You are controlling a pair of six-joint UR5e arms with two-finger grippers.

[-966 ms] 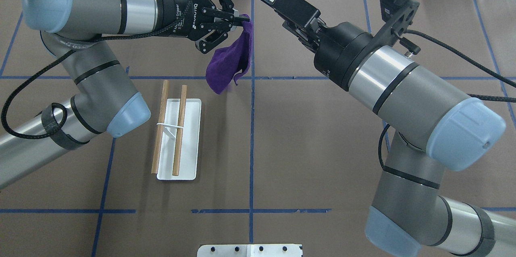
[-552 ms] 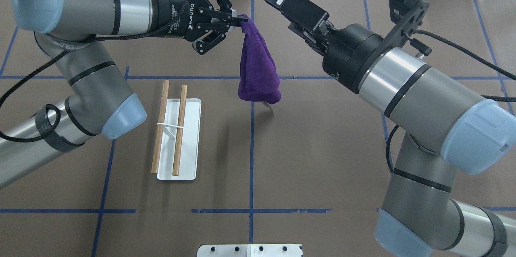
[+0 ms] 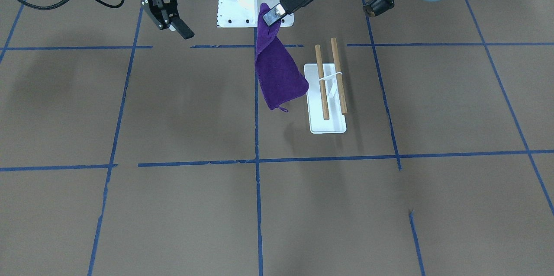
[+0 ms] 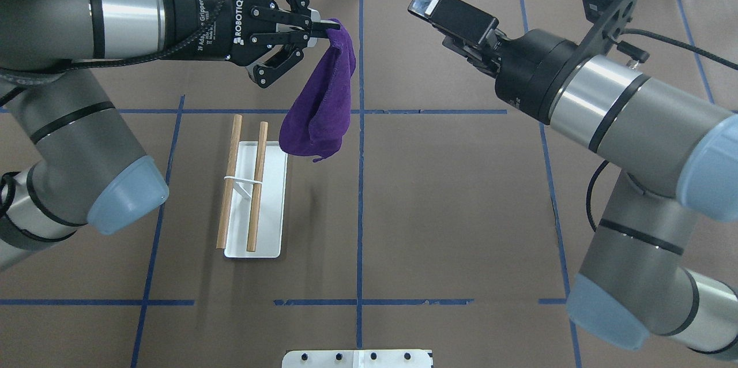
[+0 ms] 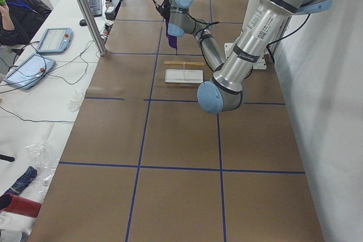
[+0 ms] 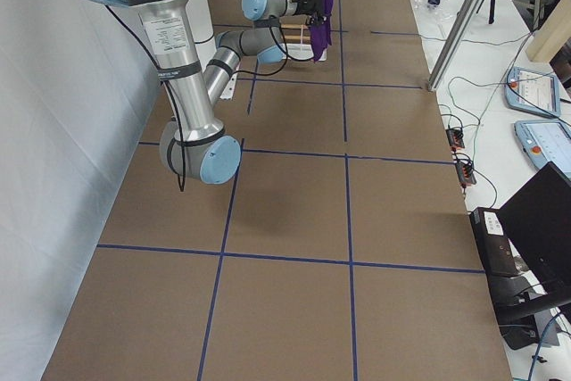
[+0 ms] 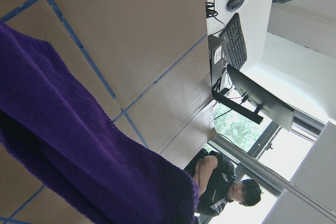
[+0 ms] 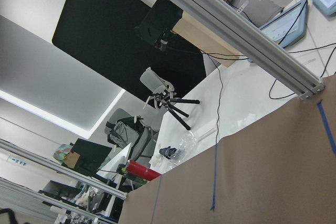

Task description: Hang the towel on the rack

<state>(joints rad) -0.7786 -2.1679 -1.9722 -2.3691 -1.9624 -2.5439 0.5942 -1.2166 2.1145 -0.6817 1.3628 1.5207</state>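
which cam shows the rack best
Overhead: the rack is largest there, both rods and base clear, the towel only overlapping one corner. Front-facing shows it smaller; side views tiny; wrist views not at all.

I see the towel, fuzzy matt purple cloth; the rack, smooth wood rods, white base; table, matt brown paper

The left gripper pinches the towel, which hangs just beside the rack with 2 rods.

Robotics lab: taped table, teach pendants
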